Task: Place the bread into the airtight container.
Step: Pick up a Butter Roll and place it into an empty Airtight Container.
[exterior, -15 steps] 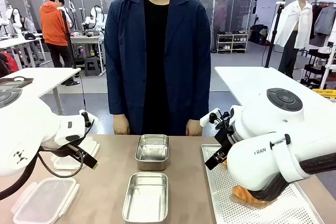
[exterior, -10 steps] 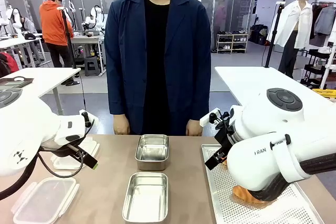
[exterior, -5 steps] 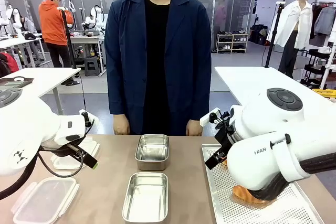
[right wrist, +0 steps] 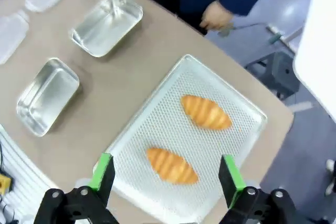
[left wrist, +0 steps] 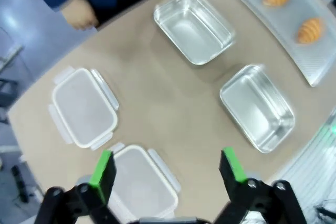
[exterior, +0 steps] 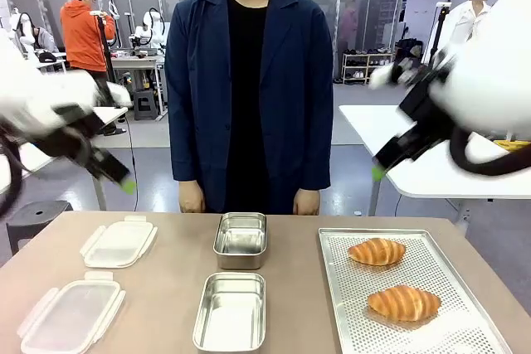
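Hovering high above the tabletop [exterior: 166, 288] with the left gripper [left wrist: 167, 167], fingers spread wide, nothing between them. Likewise with the right gripper [right wrist: 167, 169]: jaws apart, empty. Lying on the perforated tray [exterior: 440, 263] at the robot's right, well apart from both grippers: far bread [exterior: 377, 251] and near bread [exterior: 404, 303], not touching. Mid-tabletop, far steel container [exterior: 241, 234] and near steel container [exterior: 231, 311], both open and bare inside. Leftward, two clear lids [exterior: 119, 243], flat on the tabletop.

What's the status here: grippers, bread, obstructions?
Left gripper open, right gripper open, both high above the table. Two bread rolls on the perforated tray. Both steel containers empty, lids off. Nothing blocking.
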You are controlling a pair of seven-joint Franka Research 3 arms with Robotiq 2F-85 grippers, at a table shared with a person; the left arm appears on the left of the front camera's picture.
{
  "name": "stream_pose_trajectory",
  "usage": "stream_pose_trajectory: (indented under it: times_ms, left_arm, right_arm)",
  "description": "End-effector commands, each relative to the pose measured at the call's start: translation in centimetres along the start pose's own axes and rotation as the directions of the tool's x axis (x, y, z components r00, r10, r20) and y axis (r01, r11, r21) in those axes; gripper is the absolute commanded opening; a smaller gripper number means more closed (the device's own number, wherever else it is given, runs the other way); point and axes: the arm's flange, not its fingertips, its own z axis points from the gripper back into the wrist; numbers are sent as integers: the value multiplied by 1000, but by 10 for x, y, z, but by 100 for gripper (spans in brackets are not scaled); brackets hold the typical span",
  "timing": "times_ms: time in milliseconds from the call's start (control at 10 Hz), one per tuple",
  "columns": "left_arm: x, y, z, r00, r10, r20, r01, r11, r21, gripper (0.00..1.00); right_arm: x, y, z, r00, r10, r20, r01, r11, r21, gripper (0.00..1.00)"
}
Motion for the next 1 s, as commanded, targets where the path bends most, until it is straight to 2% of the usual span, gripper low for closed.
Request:
stream_pose_trajectory:
  times_ms: [0,100,200,400,600,700,800,900]
  left_arm:
    - [6,7,80,1000,9,8,-9,999,-36,100]
    - [2,8,118,1000,20,1,-20,999,-50,100]
    - [-3,7,164,999,19,40,-16,998,-64,100]
    - [-23,9,226,994,31,104,-27,999,-42,100]
    - [-50,16,273,988,55,145,-49,998,-43,100]
    - [-58,14,280,989,60,133,-57,998,-25,100]
    - [-62,14,288,984,70,166,-67,997,-25,100]
    - [-63,19,289,967,167,191,-169,986,-6,100]
  right_arm:
    - [5,-19,54,996,-16,-84,19,999,39,100]
    - [-3,-21,89,995,-7,-99,13,998,59,100]
    - [-19,-22,133,996,-4,-94,9,999,52,100]
    - [-54,-30,194,997,-6,-81,7,1000,13,100]
    - [-90,-41,233,997,-47,-60,46,999,-24,100]
    - [-100,-46,241,997,-59,-58,58,998,-23,100]
    - [-105,-50,243,996,-67,-66,65,997,-31,100]
    - [-107,-51,243,996,-85,-28,84,996,-41,100]
